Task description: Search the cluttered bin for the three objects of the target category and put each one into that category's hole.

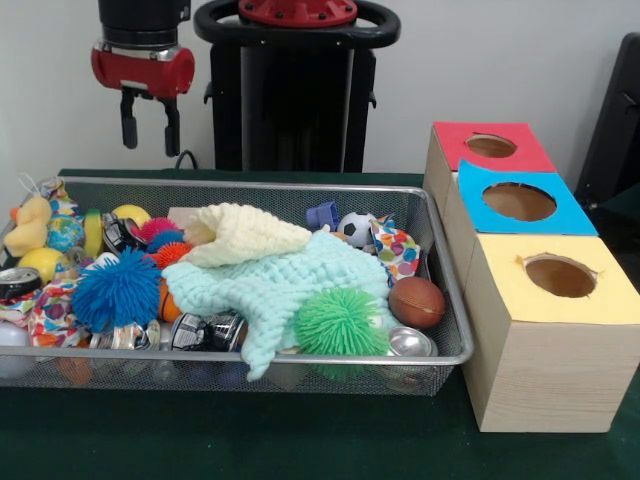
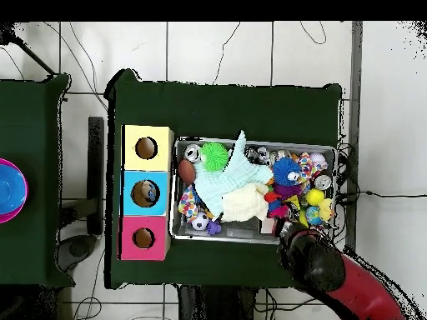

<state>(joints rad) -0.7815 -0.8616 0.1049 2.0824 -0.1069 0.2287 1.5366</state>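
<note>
The silver wire mesh bin [image 1: 440,262] sits on the green table and is full of toys; it also shows in the overhead view [image 2: 254,238]. My gripper [image 1: 147,127] hangs above the bin's far left corner, its two black fingers apart and empty. In the overhead view the gripper [image 2: 293,233] is at the bin's lower right edge. The hole [image 1: 491,146] in the red-topped box is the farthest of three boxes to the right of the bin; it also shows in the overhead view [image 2: 143,238]. No toy is over it.
The bin holds a mint knitted cloth [image 1: 290,285], a cream cloth [image 1: 245,233], spiky balls in blue [image 1: 117,290] and green [image 1: 341,321], a brown ball [image 1: 416,302], a small football [image 1: 354,228] and cans [image 1: 205,331]. Blue-topped [image 1: 519,202] and yellow-topped [image 1: 560,277] boxes stand nearer.
</note>
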